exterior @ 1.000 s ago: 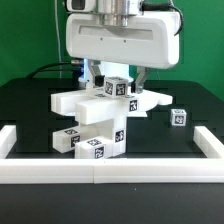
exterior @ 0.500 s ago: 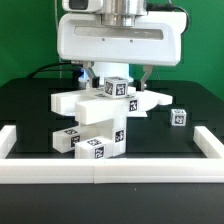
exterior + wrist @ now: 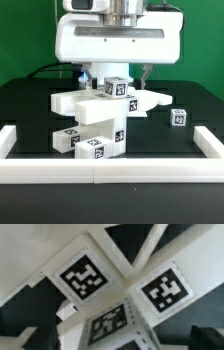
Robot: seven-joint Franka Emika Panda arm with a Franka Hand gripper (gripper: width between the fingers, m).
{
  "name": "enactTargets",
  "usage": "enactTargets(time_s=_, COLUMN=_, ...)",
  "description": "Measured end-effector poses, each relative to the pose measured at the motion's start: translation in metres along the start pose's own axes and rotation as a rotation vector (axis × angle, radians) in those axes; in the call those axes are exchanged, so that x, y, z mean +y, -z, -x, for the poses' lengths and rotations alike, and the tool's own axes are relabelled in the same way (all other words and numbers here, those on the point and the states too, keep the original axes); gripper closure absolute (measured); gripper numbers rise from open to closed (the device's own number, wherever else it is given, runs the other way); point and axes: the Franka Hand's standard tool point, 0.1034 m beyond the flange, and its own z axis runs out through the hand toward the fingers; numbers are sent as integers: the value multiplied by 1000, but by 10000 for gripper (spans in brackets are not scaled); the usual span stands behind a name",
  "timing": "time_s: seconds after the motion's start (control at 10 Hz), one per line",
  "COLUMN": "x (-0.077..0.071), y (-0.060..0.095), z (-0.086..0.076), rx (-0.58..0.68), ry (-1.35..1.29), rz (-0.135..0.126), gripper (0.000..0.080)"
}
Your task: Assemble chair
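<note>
The chair (image 3: pixel 100 122) stands mid-table as a stack of white tagged pieces: a flat slab (image 3: pixel 72 102), bars below it and a tagged block (image 3: pixel 118 88) on top. My gripper (image 3: pixel 120 77) hangs straight over that block, one finger on each side. It is open. In the wrist view the tagged white pieces (image 3: pixel 95 277) fill the picture. The dark fingertips (image 3: pixel 30 339) stand wide apart at the picture's edge, with a gap between them and the piece. My gripper (image 3: pixel 120 341) holds nothing. A loose tagged cube (image 3: pixel 178 117) lies on the exterior view's right.
A long low white border rail (image 3: pixel 100 171) runs along the front of the black table, with side rails on both sides (image 3: pixel 205 142). The arm's broad white hand housing (image 3: pixel 118 40) hides the area behind the chair.
The hand has stayed at the same height above the top block. The chair pieces and the loose cube have not moved.
</note>
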Motion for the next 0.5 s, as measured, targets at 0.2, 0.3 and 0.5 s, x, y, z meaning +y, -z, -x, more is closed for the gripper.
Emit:
enactTargets(time_s=0.2, x=2, y=0, z=0, rx=-2, ry=95, rz=5, gripper=150)
enactTargets(time_s=0.3, x=3, y=0, z=1, rx=-3, ry=174, rz=7, gripper=150)
enactTargets(time_s=0.5, x=3, y=0, z=1, rx=-4, ry=236, rz=7, gripper=269)
